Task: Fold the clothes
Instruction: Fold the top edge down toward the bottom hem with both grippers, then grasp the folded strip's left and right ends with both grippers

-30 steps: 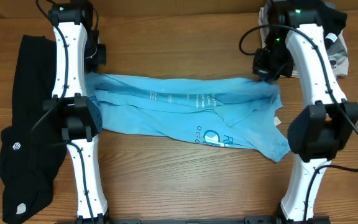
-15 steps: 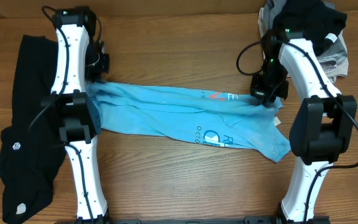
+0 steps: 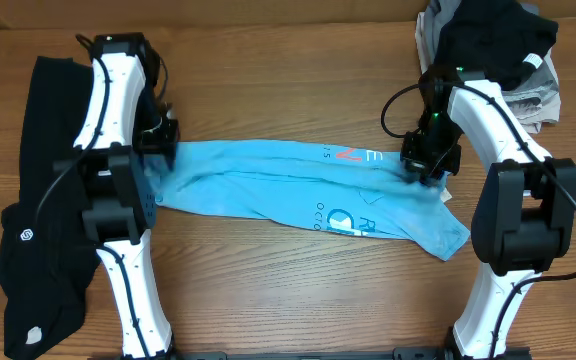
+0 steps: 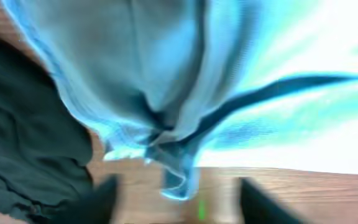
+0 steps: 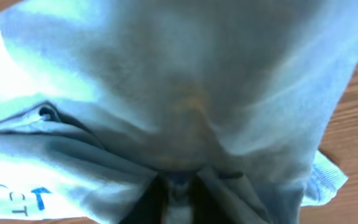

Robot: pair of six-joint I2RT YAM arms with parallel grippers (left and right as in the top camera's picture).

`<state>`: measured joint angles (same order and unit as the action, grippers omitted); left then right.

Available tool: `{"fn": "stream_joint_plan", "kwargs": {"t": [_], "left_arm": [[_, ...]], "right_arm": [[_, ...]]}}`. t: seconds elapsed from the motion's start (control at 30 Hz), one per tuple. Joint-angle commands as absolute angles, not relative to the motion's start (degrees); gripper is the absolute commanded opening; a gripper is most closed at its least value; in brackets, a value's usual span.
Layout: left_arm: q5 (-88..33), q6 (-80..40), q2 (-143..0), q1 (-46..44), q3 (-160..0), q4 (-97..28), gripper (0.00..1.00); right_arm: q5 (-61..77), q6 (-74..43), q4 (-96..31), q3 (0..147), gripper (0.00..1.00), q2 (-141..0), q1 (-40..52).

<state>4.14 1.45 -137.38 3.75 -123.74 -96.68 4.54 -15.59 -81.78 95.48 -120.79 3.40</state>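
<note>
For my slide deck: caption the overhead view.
Left tool and right tool at opposite ends of a light blue T-shirt laid across the table; black garment alongside.

Wooden table (image 3: 288, 290) — brown, grained

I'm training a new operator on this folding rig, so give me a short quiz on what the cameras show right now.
1. True or false: the blue T-shirt lies stretched out lengthwise on the wooden table.
2. Where is the long black garment? A: on top of the T-shirt. B: at the table's left side, outside the left arm. C: hanging off the table's near edge.
3. In the wrist views, which hand has its fingers standing apart?

Key: 1 true; 2 B; 3 the left hand.
</note>
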Motion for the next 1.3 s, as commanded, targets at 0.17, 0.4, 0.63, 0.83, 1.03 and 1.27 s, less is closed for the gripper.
{"fn": "stream_joint_plan", "kwargs": {"t": [0.17,0.4,0.63,0.83,1.03,1.27], "left_arm": [[8.3,-0.2,-135.4,6.2,-131.3,-96.8,1.0],[-0.1,0.3,-128.1,6.0,-146.2,-94.3,1.0],[-10.8,-0.3,-118.5,5.8,-152.9,-87.2,1.0],[-7.5,-0.3,-110.5,5.8,-153.2,-91.9,1.0],[-4.8,-0.4,-109.3,5.8,-151.5,-96.8,1.0],[-4.1,-0.2,-109.4,5.2,-142.8,-96.7,1.0]], "right_arm": [[5.7,-14.6,-82.0,97.6,0.56,-114.0,3.2],[7.6,-14.0,-84.6,100.8,0.86,-99.7,3.2],[10.4,-16.4,-83.3,100.8,0.88,-90.1,3.8],[9.6,-16.4,-84.3,99.7,0.92,-83.2,4.9],[6.1,-18.1,-83.1,94.1,0.96,-79.8,7.5],[7.0,-18.3,-77.5,82.2,1.0,-79.2,7.5]]}}
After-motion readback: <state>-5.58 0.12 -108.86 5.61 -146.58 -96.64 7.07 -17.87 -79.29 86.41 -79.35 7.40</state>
